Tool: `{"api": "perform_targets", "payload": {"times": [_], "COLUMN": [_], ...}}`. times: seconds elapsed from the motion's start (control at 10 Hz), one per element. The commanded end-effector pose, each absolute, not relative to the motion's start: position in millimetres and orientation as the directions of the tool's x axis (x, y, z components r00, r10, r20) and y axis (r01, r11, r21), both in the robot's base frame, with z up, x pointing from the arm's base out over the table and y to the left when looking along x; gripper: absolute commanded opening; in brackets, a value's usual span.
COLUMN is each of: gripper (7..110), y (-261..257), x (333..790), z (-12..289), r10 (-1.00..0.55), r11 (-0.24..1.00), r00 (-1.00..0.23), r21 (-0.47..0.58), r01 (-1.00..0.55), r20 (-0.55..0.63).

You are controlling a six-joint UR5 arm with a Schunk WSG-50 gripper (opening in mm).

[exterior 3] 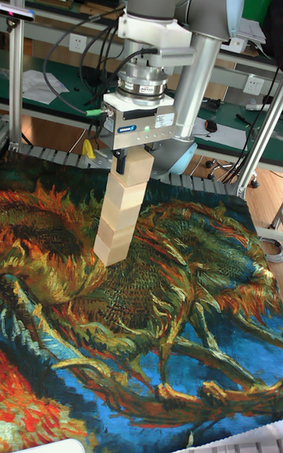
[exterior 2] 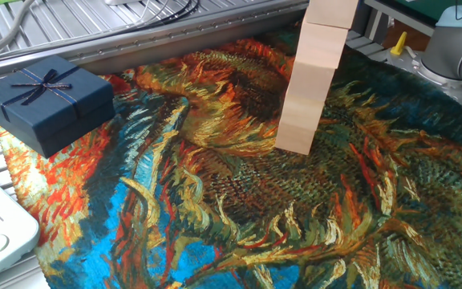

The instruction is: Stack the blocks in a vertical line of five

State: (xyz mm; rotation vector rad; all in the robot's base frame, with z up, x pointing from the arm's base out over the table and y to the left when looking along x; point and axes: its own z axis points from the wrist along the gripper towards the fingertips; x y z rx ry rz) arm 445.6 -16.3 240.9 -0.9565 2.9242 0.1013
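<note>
A column of pale beige wooden cubes (exterior 3: 119, 211) stands on the painted sunflower-pattern cloth (exterior 2: 239, 209) that covers the bench, well to the right of the dark navy gift box with a ribbon bow (exterior 2: 45, 100) in the fixed view. In the tall fixed view the column leans slightly, its top tilted toward the arm, and four cubes can be counted with some confidence below the two-finger gripper (exterior 3: 135, 160); the topmost pale cube (exterior 3: 137, 167) sits between the jaws, and whether it is the fourth or the fifth is hard to settle, since the seams between faces are faint. The fixed view cuts the column off at the top edge, showing only its lower cubes. The jaws stand narrowly apart at the width of one cube, flanking the top cube, but whether they press on it or have let go cannot be told. No loose cube lies anywhere on the cloth, which suggests the stack is at or near its full height. What appears left is releasing and lifting clear without knocking the leaning column.
</note>
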Motion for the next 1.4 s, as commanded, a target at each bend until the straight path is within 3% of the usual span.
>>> {"api": "perform_targets", "payload": {"times": [0.0,1.3], "gripper": [7,7], "y": [-14.1,-14.8], "x": [446.7,455.1], "z": [242.8,243.0], "r10": [-0.584,-0.583], "r11": [0.806,0.809], "r00": [-0.806,-0.807], "r21": [0.048,0.026], "r01": [-0.59,-0.587], "r20": [-0.091,-0.093]}}
